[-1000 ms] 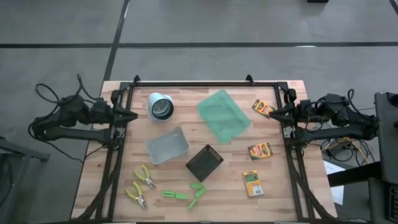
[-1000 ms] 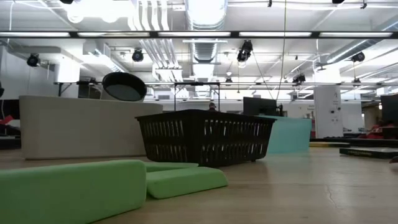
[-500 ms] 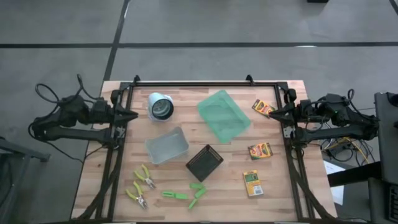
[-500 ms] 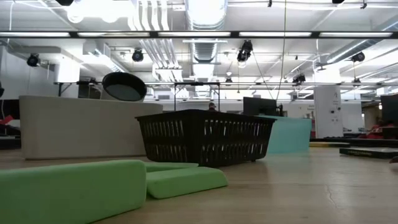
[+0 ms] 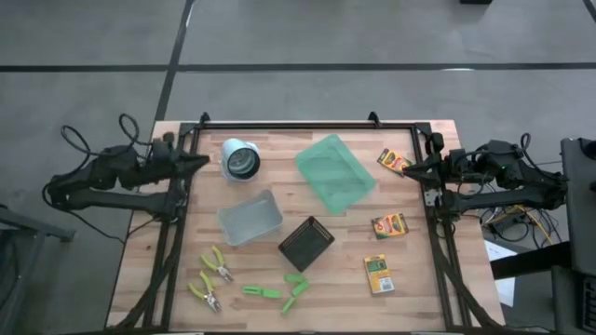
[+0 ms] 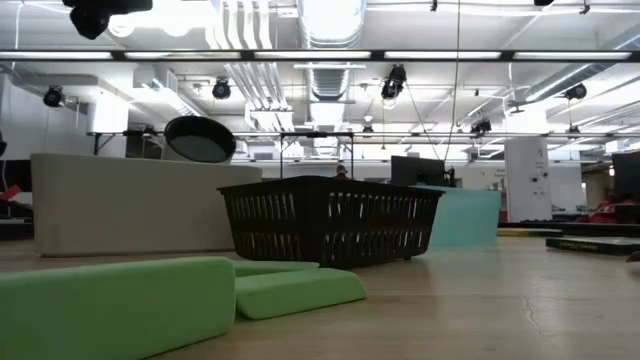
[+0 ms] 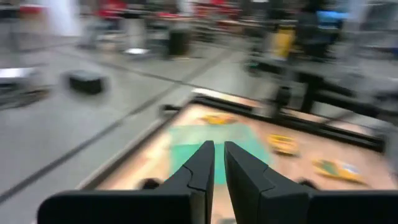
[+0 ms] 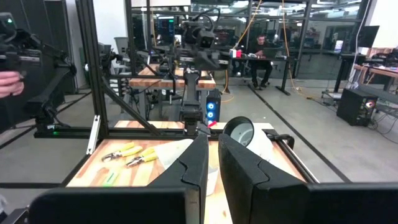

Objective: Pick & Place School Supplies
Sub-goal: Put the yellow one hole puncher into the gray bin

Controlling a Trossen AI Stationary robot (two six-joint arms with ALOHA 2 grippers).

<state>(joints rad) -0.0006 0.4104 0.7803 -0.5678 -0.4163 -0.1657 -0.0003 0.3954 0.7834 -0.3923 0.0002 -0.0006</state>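
Two yellow-green-handled pliers [image 5: 216,263] [image 5: 205,292] lie at the near left of the table. Three green markers [image 5: 263,292] [image 5: 296,279] [image 5: 293,300] lie beside them. Three crayon boxes [image 5: 394,162] [image 5: 388,225] [image 5: 378,274] lie flat along the right side. My left gripper [image 5: 203,160] hangs shut above the table's left edge, close to the white cup [image 5: 241,159], touching nothing. My right gripper [image 5: 407,169] hangs shut above the right edge, near the far crayon box, with nothing held.
A translucent green tray [image 5: 335,172] lies at the far middle, with a clear bin [image 5: 250,218] and a black square basket [image 5: 306,244] nearer. A black frame [image 5: 298,126] runs round the table. A person's hand [image 8: 7,82] shows in the room beyond.
My left gripper has swung its tip toward the table's far edge and rolled a little, still shut. Part of that arm now shows at the top left of the low view. Nothing on the table has moved.
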